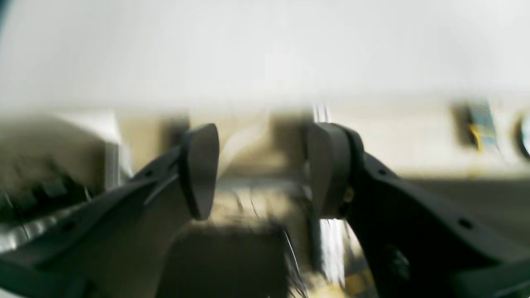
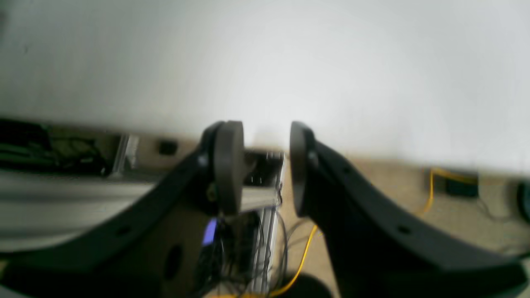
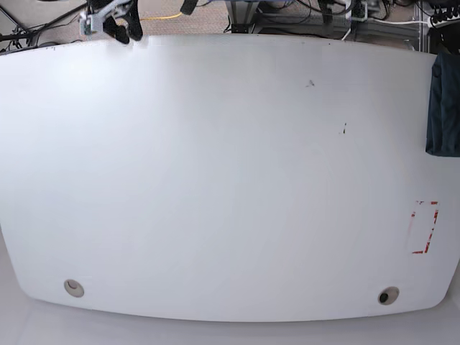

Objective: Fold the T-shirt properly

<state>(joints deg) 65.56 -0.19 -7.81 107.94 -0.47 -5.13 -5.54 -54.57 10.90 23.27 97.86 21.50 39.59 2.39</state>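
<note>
The T-shirt [image 3: 445, 104] is lying folded, seemingly, at the table's [image 3: 215, 180] right edge, nearer the left gripper [image 1: 261, 169]; both grippers are gaping empty.

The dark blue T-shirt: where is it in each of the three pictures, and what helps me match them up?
Left wrist: not in view.
Right wrist: not in view.
Base: the T-shirt lies at the right edge, partly cut off by the frame, on the white table.
Shared landmark: the white table fills the upper part of both wrist views.
</note>
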